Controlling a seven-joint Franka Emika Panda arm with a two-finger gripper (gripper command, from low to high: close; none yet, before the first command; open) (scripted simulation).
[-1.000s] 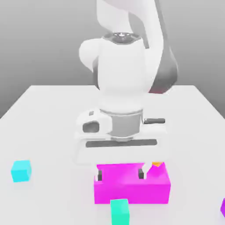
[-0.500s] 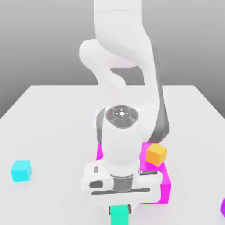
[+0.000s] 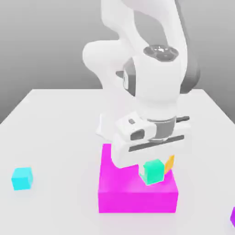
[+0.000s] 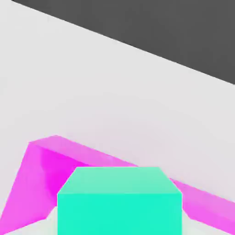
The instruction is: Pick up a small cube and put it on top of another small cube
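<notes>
"Teal-green cube (image 3: pixel 154 171) and claw (image 3: pixel 151 176) have both moved since the earlier frame: they were at six o'clock of the magenta block (image 3: pixel 137 201), and now they are over its four o'clock part."

"Is the claw released?"

"No, it is clenched on the teal-green cube, with the cube between its fingers. Whether that cube touches the block below cannot be told."

"And the orange-yellow cube (image 3: pixel 169 164)?"

"Partly hidden, near the teal-green one, at its two o'clock."

"What about the bench (image 3: pixel 59 133)?"

"Pale, nearly white, smooth and plain, with a straight far edge toward twelve o'clock. The hand view gives it a faint pink tint near the block."

"Anything else on it?"

"A cyan-blue cube (image 3: pixel 22 178) well apart at the block's nine o'clock, and a purple thing (image 3: pixel 233 217) at four o'clock, cut by the frame."

"And the room?"

"Bare grey backdrop (image 3: pixel 41 46), lighter at twelve o'clock, darkening down toward the bench. In the hand view, flat dark grey lies past the bench's edge."
</notes>
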